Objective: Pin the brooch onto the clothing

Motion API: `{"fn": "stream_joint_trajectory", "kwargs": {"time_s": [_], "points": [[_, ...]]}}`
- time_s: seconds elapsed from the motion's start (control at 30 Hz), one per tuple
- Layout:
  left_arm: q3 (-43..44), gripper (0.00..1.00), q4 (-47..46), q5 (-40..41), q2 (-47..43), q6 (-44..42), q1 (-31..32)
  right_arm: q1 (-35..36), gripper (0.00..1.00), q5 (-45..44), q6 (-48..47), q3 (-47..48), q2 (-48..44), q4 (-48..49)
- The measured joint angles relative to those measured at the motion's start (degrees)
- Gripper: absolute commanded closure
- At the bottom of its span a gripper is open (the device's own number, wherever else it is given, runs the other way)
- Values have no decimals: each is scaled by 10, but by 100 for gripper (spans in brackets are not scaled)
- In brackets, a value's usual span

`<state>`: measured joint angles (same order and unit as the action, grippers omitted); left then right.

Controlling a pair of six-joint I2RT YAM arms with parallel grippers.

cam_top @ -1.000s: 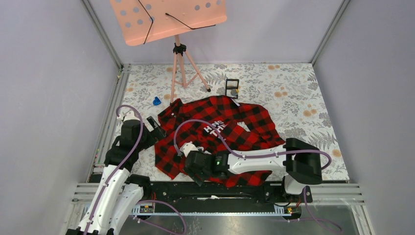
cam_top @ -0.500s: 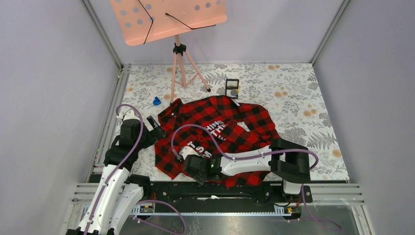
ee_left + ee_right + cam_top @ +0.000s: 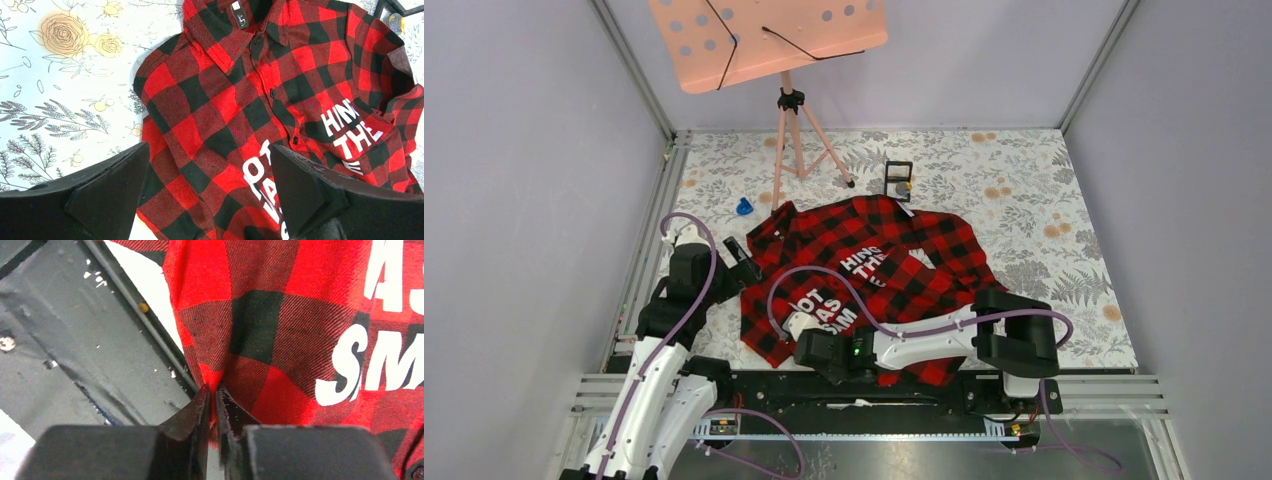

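Observation:
The clothing (image 3: pixel 874 255), a red-and-black check shirt with white block letters, lies spread on the floral table. My right gripper (image 3: pixel 214 390) is shut on a pinch of the clothing's (image 3: pixel 300 315) lower hem, right at the table's near edge. In the top view, that right gripper (image 3: pixel 792 335) sits at the shirt's near-left corner. My left gripper (image 3: pixel 209 150) hangs open above the clothing's (image 3: pixel 240 100) left front, with nothing between its fingers. From above, the left gripper (image 3: pixel 742 260) is at the shirt's left edge. I cannot make out the brooch in any view.
A pink music stand (image 3: pixel 769 40) on a tripod stands at the back. A small blue object (image 3: pixel 744 207) lies left of the collar. A small black square frame (image 3: pixel 898 180) stands behind the shirt. The dark front rail (image 3: pixel 150 325) runs just beside the right gripper. Grey walls enclose the table.
My right gripper moved down and its jaws closed on the shirt's hem. More of the white letters now show. The left arm has stayed still.

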<state>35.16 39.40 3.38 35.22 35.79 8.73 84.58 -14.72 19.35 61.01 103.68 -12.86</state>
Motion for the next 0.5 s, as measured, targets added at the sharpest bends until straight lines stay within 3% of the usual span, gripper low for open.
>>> {"fn": "stream_joint_trajectory", "kwargs": {"time_s": [0.13,0.27,0.33,0.43,0.5], "points": [[0,1,0,0,0,0,0,1,98,36,5,-14,-13,10],[0,1,0,0,2,-2,0,1,98,70,9,-21,-23,10],[0,1,0,0,4,-3,-1,2,87,97,14,-22,-31,8],[0,1,0,0,10,-5,-1,9,49,126,22,-26,-44,-5],[0,1,0,0,13,-7,-1,11,36,133,24,-25,-61,-23]]}}
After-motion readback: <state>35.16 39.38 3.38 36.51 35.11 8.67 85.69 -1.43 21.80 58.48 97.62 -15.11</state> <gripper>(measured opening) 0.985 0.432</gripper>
